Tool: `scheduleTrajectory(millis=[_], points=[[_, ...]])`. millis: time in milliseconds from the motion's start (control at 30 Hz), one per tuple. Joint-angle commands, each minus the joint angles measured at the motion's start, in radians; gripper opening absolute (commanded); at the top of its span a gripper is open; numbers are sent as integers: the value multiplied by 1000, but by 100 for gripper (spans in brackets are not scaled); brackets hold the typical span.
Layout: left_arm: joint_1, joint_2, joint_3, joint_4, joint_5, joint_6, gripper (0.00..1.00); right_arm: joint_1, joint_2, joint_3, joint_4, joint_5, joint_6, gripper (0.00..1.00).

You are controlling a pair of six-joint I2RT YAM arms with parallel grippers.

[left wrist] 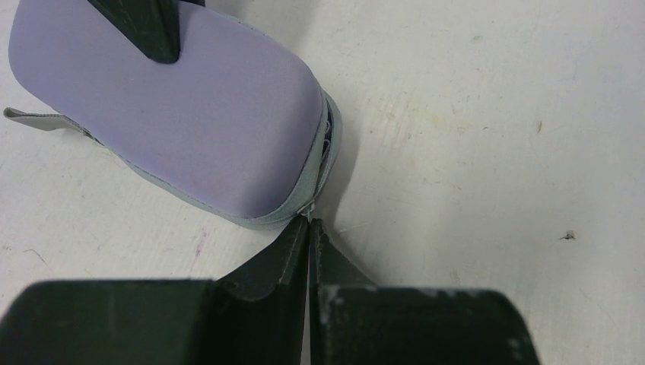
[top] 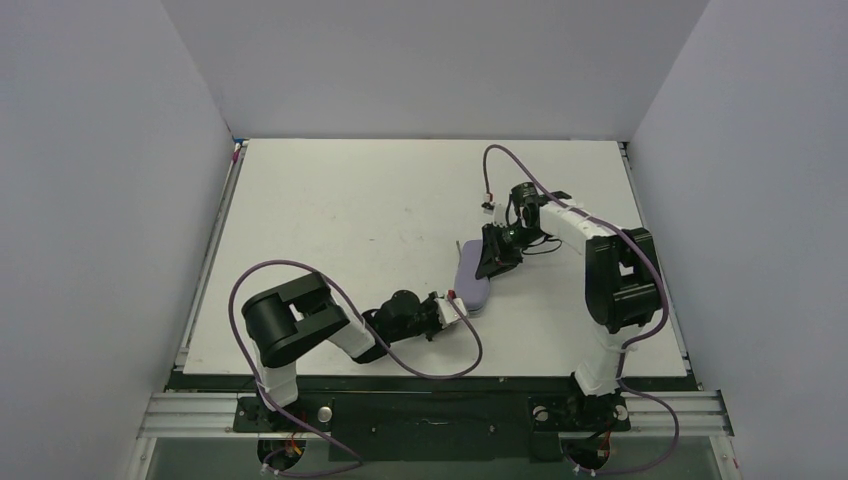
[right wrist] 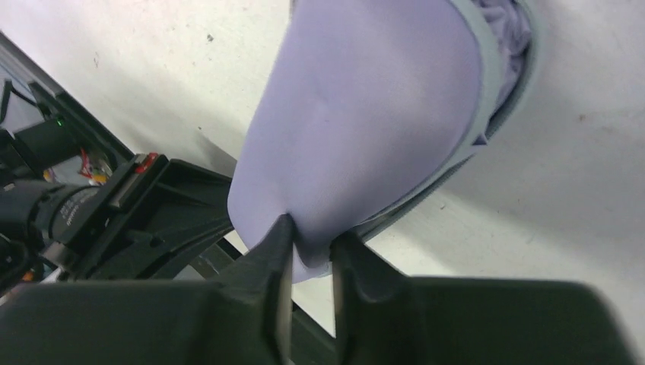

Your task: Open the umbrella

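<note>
Right gripper (right wrist: 313, 243), mine, pinches the upper shell of the lavender case (right wrist: 365, 114) between narrowed jaws. My left gripper (left wrist: 309, 226), fully closed, touches its tips to the case's grey rim. Crumpled fabric of the umbrella (right wrist: 506, 30) shows inside the case's gap, on the table (left wrist: 494, 152).

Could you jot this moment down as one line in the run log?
left gripper: shut, tips against case | right gripper: pinching case lid edge | case: ajar | umbrella: folded inside, unopened
</note>
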Motion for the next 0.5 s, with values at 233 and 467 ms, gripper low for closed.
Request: scheduleTrajectory(millis=[233,467], points=[[6,-50,-58,28,-32,-7,0,-30,62,69,-102,34,-218,0],[68,-35,-27,-5,-53,-22,0,-23,83,104,-206,19,-382,0]])
